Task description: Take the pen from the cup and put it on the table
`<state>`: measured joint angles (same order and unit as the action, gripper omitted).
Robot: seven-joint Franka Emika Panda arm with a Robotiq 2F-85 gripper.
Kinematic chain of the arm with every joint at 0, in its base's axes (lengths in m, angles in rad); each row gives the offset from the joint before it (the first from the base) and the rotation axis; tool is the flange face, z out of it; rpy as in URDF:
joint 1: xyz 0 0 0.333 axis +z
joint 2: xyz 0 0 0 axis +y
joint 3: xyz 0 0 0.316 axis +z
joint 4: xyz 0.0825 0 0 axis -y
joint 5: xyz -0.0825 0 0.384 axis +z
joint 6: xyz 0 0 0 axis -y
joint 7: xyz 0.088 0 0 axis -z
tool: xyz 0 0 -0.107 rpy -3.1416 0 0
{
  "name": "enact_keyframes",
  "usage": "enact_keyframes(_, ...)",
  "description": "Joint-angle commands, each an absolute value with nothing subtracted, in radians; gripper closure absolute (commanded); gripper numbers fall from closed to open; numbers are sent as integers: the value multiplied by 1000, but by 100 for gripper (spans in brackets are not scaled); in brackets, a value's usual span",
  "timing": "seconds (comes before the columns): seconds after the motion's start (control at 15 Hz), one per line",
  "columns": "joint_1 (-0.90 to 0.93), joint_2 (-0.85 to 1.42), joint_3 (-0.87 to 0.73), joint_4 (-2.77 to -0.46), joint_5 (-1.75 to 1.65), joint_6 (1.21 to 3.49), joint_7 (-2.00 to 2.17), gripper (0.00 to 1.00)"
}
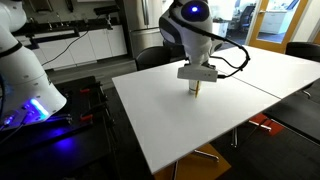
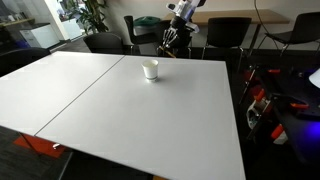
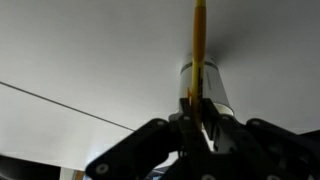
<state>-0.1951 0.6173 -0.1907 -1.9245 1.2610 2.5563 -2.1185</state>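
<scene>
My gripper is shut on the thin yellowish pen, which runs straight out from between the fingers in the wrist view. The small white cup shows just behind the fingers and the pen, on the white table. In an exterior view the cup stands near the far edge of the table, with the gripper raised beyond it. In an exterior view the gripper hangs over the table with the pen tip below the fingers; the cup shows just below the gripper there.
Dark chairs stand along the table's far side and also show in an exterior view. A seam joins the two white tops. A white robot base with blue light stands beside the table. Red gear lies on the edge of a black stand.
</scene>
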Motion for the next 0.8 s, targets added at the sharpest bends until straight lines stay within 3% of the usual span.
enact_keyframes(0.0, -190, 706, -173, -1850, 1178, 2634, -1977, 96)
enact_keyframes(0.4, -202, 781, -146, -1796, 1028, 2717, -1784, 96)
enact_keyframes(0.47, -208, 788, -140, -1789, 999, 2722, -1754, 83)
enact_keyframes(0.53, -210, 790, -136, -1786, 973, 2735, -1722, 58)
enact_keyframes(0.6, -216, 791, -130, -1783, 942, 2741, -1692, 58)
enact_keyframes(0.73, -230, 788, -113, -1783, 889, 2755, -1641, 47)
